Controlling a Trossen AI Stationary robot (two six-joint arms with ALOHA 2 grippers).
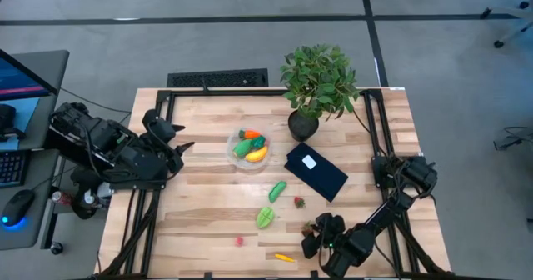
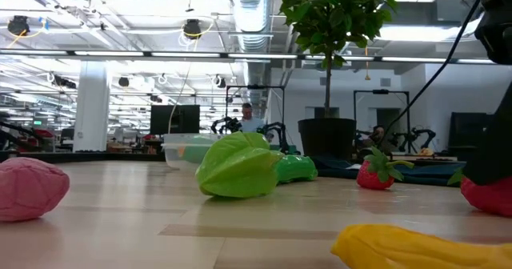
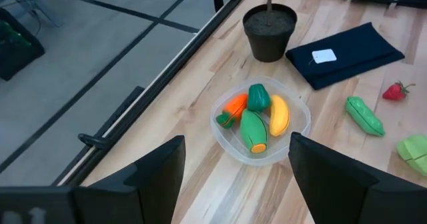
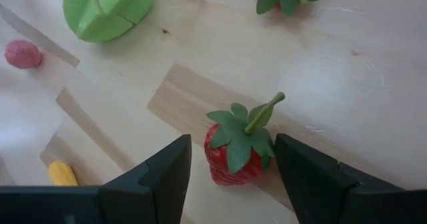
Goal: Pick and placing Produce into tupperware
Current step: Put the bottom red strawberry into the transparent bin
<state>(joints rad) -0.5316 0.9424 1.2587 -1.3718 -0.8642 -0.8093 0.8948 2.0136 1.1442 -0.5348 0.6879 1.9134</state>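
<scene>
The clear round tupperware (image 1: 250, 151) stands mid-table and holds an orange carrot (image 3: 233, 108), green pieces (image 3: 253, 129) and a yellow banana (image 3: 279, 115). My left gripper (image 3: 237, 141) hovers open to its left, above the table. Loose produce lies nearer the front edge: a green cucumber (image 1: 277, 190), a strawberry (image 1: 299, 201), a ribbed green fruit (image 1: 265, 218), a pink piece (image 1: 239, 240) and a yellow-orange piece (image 1: 285, 257). My right gripper (image 4: 233, 139) is low at the near right, open, with one finger on each side of a second strawberry (image 4: 235, 156), which lies on the wood.
A potted plant (image 1: 316, 88) stands at the far edge, right of the tupperware. A dark blue folded cloth with a white label (image 1: 316, 170) lies between the plant and the loose produce. Black frame rails (image 1: 158, 122) run along the table's sides.
</scene>
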